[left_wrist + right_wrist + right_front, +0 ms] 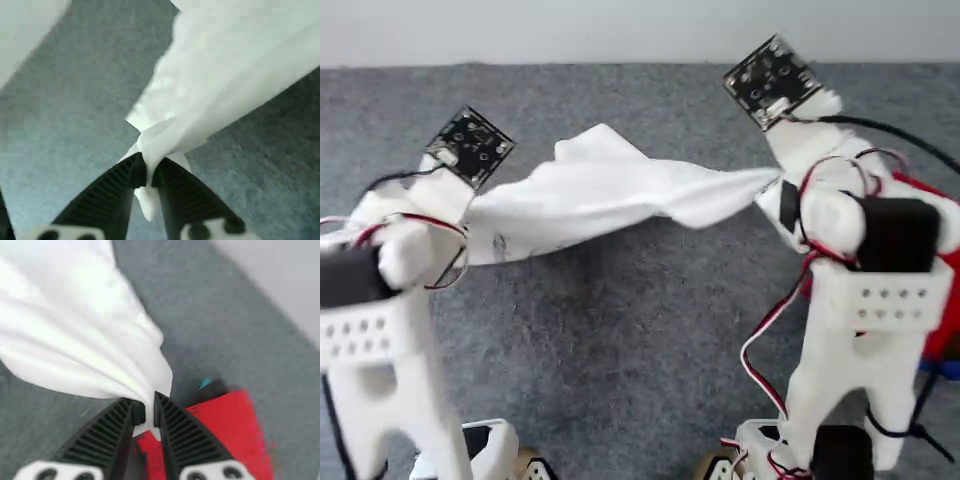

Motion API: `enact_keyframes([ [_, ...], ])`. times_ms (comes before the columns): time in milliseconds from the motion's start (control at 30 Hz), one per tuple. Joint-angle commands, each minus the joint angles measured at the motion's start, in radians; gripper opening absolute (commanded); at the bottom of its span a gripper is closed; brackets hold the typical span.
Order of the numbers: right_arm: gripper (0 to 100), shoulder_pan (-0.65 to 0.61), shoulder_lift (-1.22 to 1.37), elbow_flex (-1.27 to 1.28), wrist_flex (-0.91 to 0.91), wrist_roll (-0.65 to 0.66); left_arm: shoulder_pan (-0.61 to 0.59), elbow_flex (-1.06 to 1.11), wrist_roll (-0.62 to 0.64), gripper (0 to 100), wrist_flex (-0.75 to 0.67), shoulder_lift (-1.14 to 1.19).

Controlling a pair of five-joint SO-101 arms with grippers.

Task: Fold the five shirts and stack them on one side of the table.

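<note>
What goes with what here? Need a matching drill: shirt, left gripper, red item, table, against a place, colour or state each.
1. shirt
2. left gripper
3. red item
4. table

a. grey
b. near the right gripper
c. shut on a shirt end
d. strung between both grippers

Pairs: 1-d, 2-c, 3-b, 4-a

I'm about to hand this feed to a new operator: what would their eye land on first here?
The white shirt, stretched between both arms above the grey table. The left gripper is shut on one bunched end and the right gripper on the other. Next comes the bright red item lying by the right arm.
</note>
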Motion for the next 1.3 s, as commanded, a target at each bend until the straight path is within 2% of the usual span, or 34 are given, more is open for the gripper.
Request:
enact_keyframes([
  [0,0.9,0.018,-0.036,-0.169,-0.045,0.009,-0.023,-0.111,0.008,1,-0.064,-0.087],
  [200,0.9,0.018,-0.036,-0.371,-0.193,0.017,-0.126,-0.223,0.008,1,-0.290,-0.140],
  [367,0.9,0.018,-0.036,-0.488,-0.329,0.126,-0.150,-0.286,0.008,1,-0.397,-0.184],
  [500,0.9,0.019,-0.038,-0.577,-0.380,0.196,-0.147,-0.303,0.009,1,-0.396,-0.244],
  [667,0.9,0.027,-0.038,-0.703,-0.361,0.209,-0.147,-0.305,0.009,1,-0.351,-0.342],
  [967,0.9,0.252,-0.051,-0.898,-0.220,0.209,-0.152,-0.305,0.006,1,-0.242,-0.482],
  [1267,1.0,0.286,-0.120,-0.905,-0.117,0.247,-0.153,-0.302,0.006,1,-0.210,-0.546],
])
